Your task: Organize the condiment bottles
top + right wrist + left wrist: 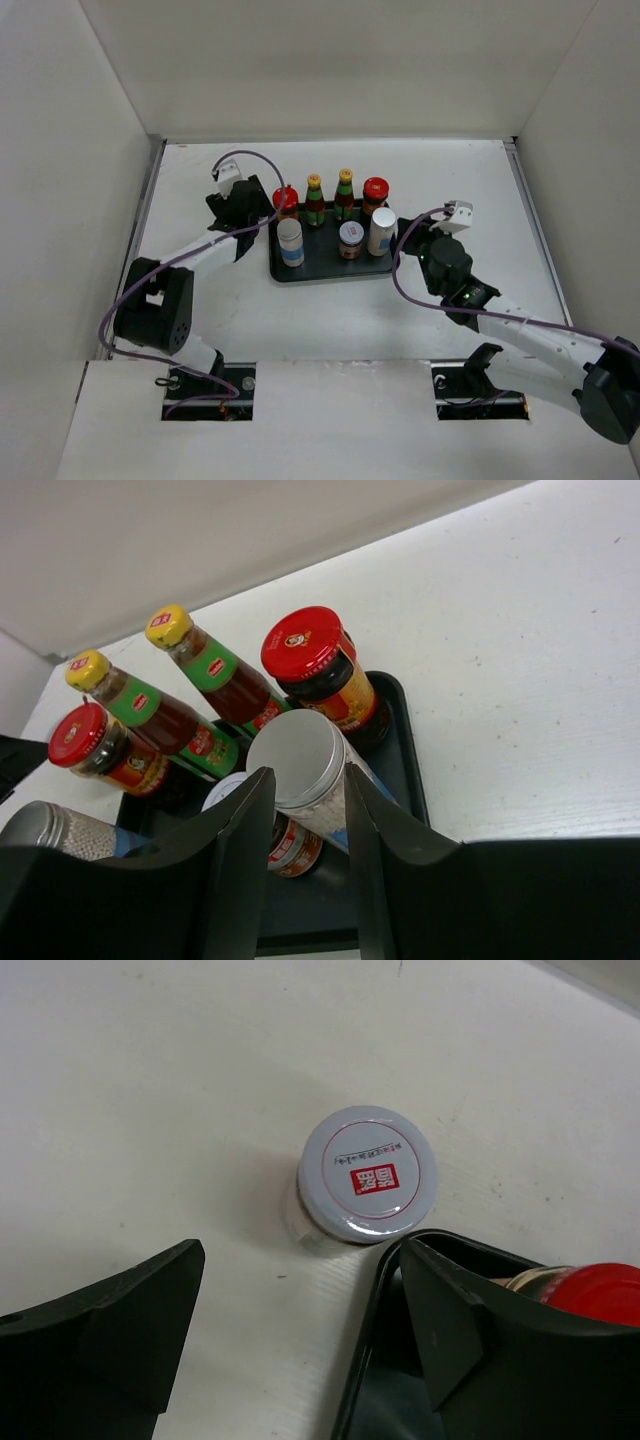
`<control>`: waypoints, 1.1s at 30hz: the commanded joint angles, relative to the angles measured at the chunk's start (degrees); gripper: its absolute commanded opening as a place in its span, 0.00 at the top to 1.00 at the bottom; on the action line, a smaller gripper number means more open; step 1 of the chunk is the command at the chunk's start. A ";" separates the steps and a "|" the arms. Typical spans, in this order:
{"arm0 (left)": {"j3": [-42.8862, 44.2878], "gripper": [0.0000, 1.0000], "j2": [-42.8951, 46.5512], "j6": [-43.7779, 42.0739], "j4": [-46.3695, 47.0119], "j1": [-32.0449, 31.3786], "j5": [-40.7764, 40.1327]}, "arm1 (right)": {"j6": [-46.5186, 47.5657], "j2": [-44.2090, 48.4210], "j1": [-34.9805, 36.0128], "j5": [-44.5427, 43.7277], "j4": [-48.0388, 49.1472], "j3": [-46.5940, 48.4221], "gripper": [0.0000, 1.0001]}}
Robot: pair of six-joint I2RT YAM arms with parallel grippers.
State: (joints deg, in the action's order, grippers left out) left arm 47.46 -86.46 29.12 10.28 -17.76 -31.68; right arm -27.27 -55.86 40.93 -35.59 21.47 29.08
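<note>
The black tray sits in the middle of the worktop and holds seven of the containers. Along its back edge stand a red-capped jar, two green bottles with yellow caps, and a second red-capped jar. In front of them are the left white cylinder, a grey-lidded jar and the right white cylinder.

The right claw hangs part open near the right white cylinder and holds nothing.

The other grey-lidded jar stands upright on the bare worktop, just beside the tray's outer left edge. The left claw hangs open near it and holds nothing. One finger is over the worktop and the other over the tray's rim.
</note>
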 commanded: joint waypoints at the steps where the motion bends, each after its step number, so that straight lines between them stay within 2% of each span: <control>1: 6.05 0.21 -2.48 -0.65 3.95 1.01 2.85 | -0.42 -0.22 0.25 1.14 3.57 0.28 0.58; 11: 13.09 0.22 -11.98 -2.23 4.57 2.16 5.67 | 0.02 0.31 0.25 2.64 5.07 -0.16 0.55; 15: 13.80 0.31 -13.74 -2.41 3.61 2.07 5.49 | -0.16 0.48 0.25 2.72 5.07 -0.25 0.54; 19: 11.95 0.47 -13.13 -1.70 3.87 2.16 3.65 | -0.07 0.66 0.25 2.72 5.07 -0.34 0.53; 23: 10.29 0.52 -11.37 -2.49 3.25 2.42 2.77 | 0.19 0.57 0.25 2.72 5.07 -0.17 0.52; 26: 8.00 0.61 -9.96 -1.79 3.60 3.30 2.85 | 0.20 1.01 0.25 2.72 5.07 -0.34 0.52; 33: 3.69 0.59 -5.84 -1.88 2.38 4.18 2.68 | 0.37 1.28 0.34 2.72 4.98 -0.34 0.49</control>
State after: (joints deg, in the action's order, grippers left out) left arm 53.12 -95.48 27.92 14.74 -14.35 -27.90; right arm -27.22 -55.79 40.93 -33.52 23.22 29.04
